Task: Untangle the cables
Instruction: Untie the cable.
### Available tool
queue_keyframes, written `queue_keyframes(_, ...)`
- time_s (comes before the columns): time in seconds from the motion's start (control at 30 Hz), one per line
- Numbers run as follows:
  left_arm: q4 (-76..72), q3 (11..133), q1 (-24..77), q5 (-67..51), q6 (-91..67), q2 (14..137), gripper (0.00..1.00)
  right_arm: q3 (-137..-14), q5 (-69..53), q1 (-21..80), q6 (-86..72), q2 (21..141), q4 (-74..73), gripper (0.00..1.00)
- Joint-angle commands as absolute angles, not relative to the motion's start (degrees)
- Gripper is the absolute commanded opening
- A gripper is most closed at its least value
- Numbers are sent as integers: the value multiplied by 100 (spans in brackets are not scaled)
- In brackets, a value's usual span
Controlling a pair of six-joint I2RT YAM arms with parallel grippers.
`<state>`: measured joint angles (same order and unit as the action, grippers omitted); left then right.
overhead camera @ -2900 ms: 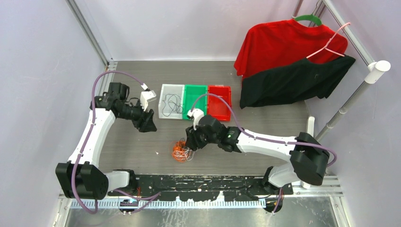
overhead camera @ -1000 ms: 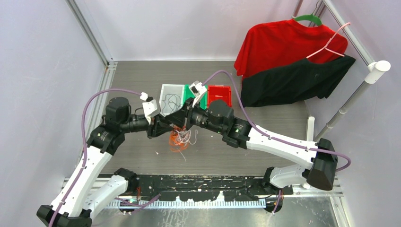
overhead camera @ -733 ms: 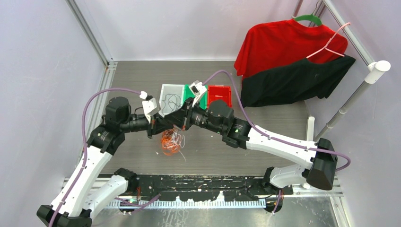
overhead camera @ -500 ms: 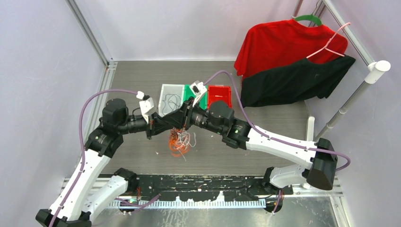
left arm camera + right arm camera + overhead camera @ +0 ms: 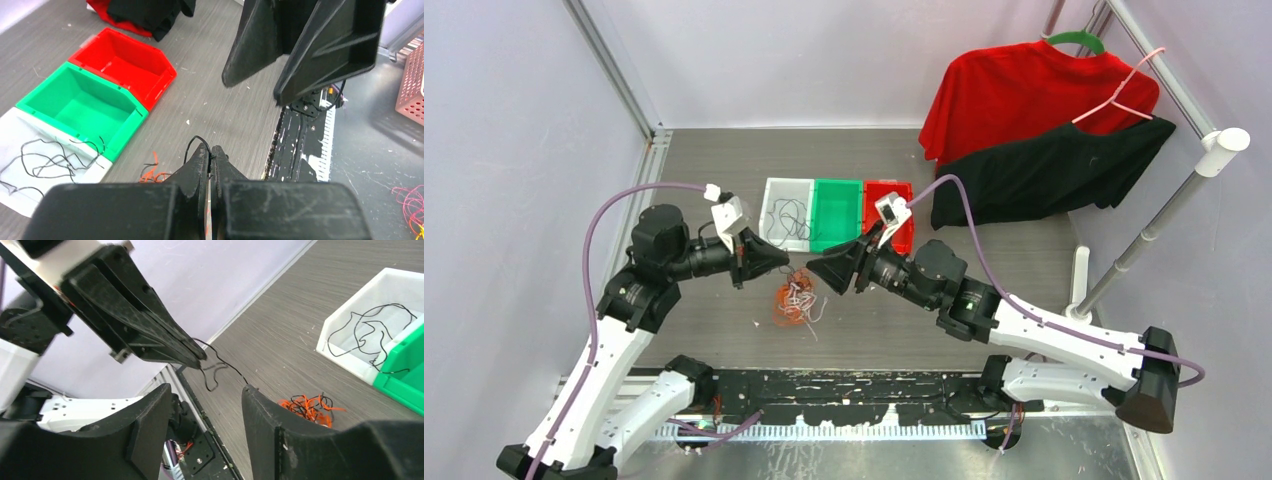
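Since half a second ago, right tool drawn back rightward, off the left tool; before that, tip to tip with it above the tangle. Tangle now a small heap of orange, white and black cables on the surface, low between the two tools. High above the heap, one black cable pinched at the very tips of the left tool, both sides pressed tight together on it, a short loop dangling below the pinch. From there, slanting down toward the heap; lower end hidden behind a finger in the right wrist view, so no telling whether joined to the heap. Right tool spread wide, gripping nothing, mouth turned toward the left tool, near it but apart. Beyond the heap, toward the back of the surface, three bins side by side in a row: white bin on the left, green bin in the middle, red bin on the right. More thin black cables lying loose in the white bin. Well apart, at the far right, a red shirt on a green hanger, and a black shirt hanging just below and partly over it.
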<state>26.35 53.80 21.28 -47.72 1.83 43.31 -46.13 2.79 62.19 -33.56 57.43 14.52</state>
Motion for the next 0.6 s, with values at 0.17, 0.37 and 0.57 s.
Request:
queue_keyframes(0.17, 2233, 6283, 2148, -4861, 29, 4568, 0, -4496, 262, 6273, -2610, 6552, 1974, 64)
queue_keyframes(0.37, 2373, 6586, 2145, -4964, 0, 4609, 0, -4791, 414, 6302, -2160, 7235, 2714, 64)
queue_keyframes(0.57, 2426, 6922, 2147, -5029, -72, 4653, 0, -5067, 556, 6302, -2059, 7790, 2916, 59)
